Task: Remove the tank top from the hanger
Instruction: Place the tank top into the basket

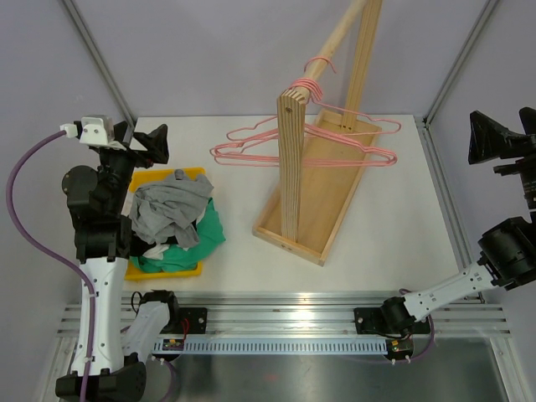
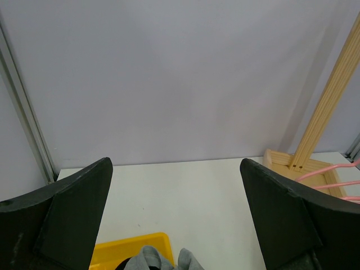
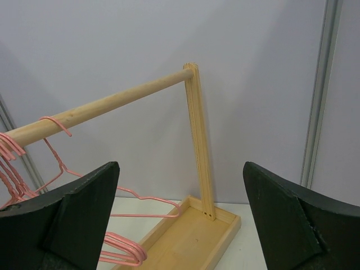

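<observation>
Several bare pink wire hangers (image 1: 335, 142) hang from the wooden rod (image 1: 335, 38) of the rack; nothing is draped on them. A crumpled grey garment (image 1: 167, 209), the tank top as far as I can tell, lies on top of the pile in the yellow bin (image 1: 167, 270). My left gripper (image 1: 144, 141) is raised above the bin's far end, open and empty. In the left wrist view its jaws (image 2: 175, 163) frame bare table, with the grey cloth (image 2: 149, 259) at the bottom edge. My right gripper (image 1: 505, 130) is held high at the far right, open and empty, and faces the rack (image 3: 181, 166).
The rack's wooden tray base (image 1: 310, 226) runs diagonally across the table's middle, with uprights at both ends. Green cloth (image 1: 213, 239) spills over the bin's right side. Metal frame posts stand at the table's back corners.
</observation>
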`<state>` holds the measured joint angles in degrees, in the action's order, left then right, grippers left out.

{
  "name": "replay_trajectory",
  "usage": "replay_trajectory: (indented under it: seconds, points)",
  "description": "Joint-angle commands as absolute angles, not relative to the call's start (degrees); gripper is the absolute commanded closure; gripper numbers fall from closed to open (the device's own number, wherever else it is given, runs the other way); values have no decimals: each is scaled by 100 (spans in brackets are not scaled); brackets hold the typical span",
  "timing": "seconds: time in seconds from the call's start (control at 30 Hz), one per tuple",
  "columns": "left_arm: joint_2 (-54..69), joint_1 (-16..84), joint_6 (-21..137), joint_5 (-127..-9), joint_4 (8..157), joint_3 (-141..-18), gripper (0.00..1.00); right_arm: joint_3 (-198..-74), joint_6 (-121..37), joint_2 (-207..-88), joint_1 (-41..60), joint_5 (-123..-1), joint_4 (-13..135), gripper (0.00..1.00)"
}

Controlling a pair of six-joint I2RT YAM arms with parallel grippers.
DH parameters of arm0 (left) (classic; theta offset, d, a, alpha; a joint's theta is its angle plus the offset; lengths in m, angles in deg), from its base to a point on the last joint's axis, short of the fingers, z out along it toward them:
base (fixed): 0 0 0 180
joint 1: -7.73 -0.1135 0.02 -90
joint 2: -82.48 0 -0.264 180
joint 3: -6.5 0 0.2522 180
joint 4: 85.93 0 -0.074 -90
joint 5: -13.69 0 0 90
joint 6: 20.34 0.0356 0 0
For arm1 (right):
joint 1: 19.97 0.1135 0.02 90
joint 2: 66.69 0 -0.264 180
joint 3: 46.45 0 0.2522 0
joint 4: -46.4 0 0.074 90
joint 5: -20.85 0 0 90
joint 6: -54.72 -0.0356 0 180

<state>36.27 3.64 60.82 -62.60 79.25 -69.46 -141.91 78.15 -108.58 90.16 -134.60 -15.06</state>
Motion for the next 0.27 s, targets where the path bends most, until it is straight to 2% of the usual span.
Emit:
replay_trajectory:
  seconds: [0.0,0.23]
  points:
    - [3669,343,6184,-6260,8189,-6896,1,-14160,9287,-10704,9007,-13585,-2835,0]
    - [3652,343,6210,-6278,8163,-6914,1,-14073,9331,-10528,9007,-13621,-2835,0]
